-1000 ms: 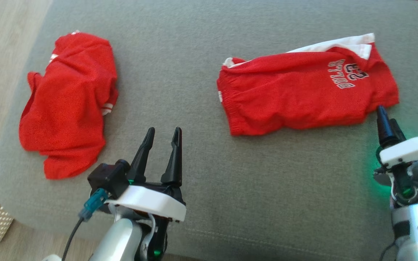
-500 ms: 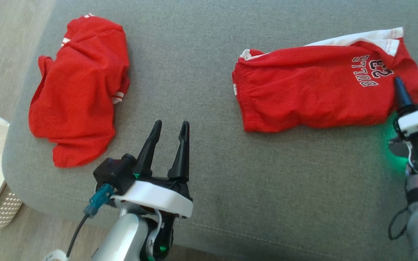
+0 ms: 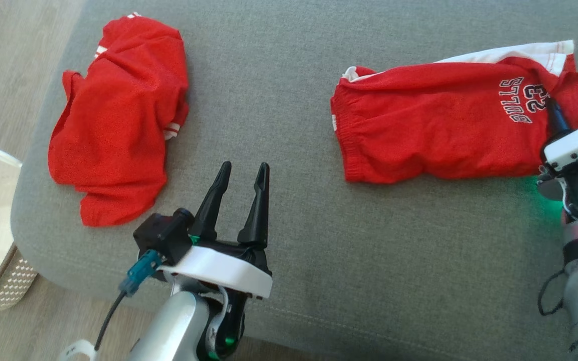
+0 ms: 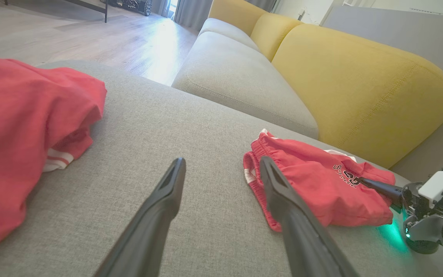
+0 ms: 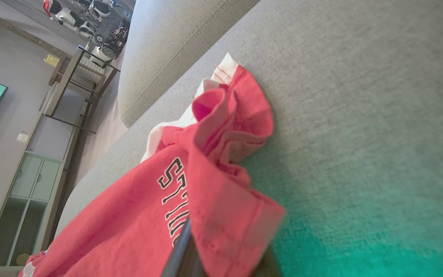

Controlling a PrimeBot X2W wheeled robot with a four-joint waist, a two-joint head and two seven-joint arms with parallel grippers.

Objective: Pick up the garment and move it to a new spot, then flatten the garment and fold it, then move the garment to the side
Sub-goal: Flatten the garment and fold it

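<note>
Nearest to the robot, the left gripper point(image 3: 245, 166) hovers above the front part of the grey cushion point(image 3: 319, 260). Its two dark fingers are spread apart and hold nothing. At the right side, the right gripper point(image 3: 553, 108) is clenched on a corner of the red shorts point(image 3: 434, 130), next to the printed word BULLS (in the right wrist view the cloth bunches up around the closed fingers). The shorts lie on the right half of the cushion, stretched sideways, with a white strip along the far edge and the elastic waist turned toward the middle. Well apart from them, on the left half, a second red garment point(image 3: 118, 115) lies crumpled. A white perforated basket point(image 3: 3, 283) stands on the floor beside the cushion's left edge. Farther behind, in the left wrist view, stands a sofa with yellow back cushions point(image 4: 360, 84).
</note>
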